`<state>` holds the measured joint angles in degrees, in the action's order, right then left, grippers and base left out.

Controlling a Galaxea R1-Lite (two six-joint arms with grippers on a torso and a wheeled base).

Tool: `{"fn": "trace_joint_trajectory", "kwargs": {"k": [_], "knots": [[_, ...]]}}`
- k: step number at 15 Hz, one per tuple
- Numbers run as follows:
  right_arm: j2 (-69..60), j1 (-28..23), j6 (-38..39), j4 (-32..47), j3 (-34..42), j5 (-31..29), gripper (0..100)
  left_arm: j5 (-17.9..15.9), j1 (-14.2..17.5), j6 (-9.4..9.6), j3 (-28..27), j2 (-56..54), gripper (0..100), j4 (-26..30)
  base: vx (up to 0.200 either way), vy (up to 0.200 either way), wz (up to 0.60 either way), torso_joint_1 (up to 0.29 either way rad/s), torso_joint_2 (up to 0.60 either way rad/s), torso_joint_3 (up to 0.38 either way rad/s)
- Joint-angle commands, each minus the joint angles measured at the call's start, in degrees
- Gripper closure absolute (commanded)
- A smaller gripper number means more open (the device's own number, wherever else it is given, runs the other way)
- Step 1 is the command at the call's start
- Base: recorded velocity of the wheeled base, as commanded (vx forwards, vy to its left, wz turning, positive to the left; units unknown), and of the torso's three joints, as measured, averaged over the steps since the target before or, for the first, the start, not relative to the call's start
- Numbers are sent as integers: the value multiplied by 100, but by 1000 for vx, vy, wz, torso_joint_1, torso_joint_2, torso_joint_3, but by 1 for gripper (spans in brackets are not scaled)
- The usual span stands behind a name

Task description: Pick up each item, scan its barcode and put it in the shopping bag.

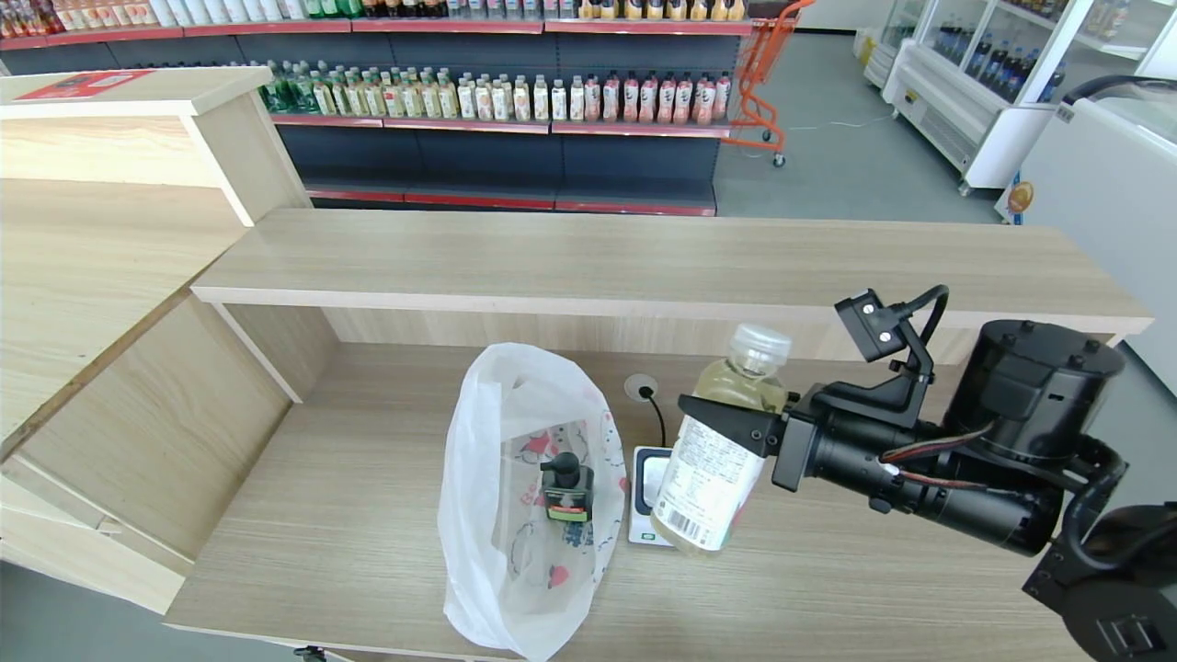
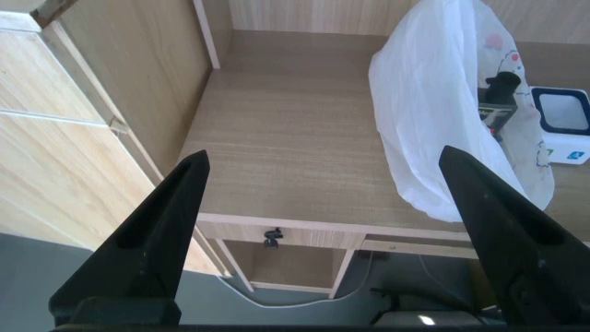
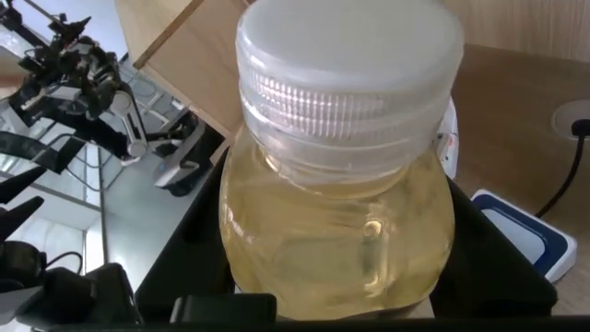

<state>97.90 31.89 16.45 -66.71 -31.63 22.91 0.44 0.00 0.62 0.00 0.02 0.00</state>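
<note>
While the right gripper (image 1: 710,410) pinches the drink bottle (image 1: 706,492) below its shoulder, the full, smooth plastic probably handles heavy and slippery; left gripper (image 2: 323,235) fingers (image 2: 157,242) stand spread.

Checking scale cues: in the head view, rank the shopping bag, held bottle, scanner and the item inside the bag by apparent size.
1. shopping bag
2. bottle
3. scanner and item inside the bag look alike; the scanner is partly hidden, so unranked.

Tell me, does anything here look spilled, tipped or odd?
Nothing stands out. The bottle leans in the right hand, capped, nothing spilled; the shopping bag stands upright beside the scanner.
</note>
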Motion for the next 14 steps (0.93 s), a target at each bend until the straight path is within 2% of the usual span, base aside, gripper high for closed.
{"fn": "trace_joint_trajectory", "kwargs": {"k": [1,3,10,14], "knots": [[-26,19,-1,0,61,3,100,0,0,8,0,-2,0,0,0,0,0,0,0,0],[-26,10,8,0,122,-23,100,9,0,-9,0,-2,0,0,0,0,0,0,0,0],[106,221,605,53,228,-366,100,9,0,-1,0,-2,0,0,0,200,0,4,3,2],[572,265,667,0,254,-506,100,9,0,-18,0,-2,0,0,0,0,0,0,0,0]]}}
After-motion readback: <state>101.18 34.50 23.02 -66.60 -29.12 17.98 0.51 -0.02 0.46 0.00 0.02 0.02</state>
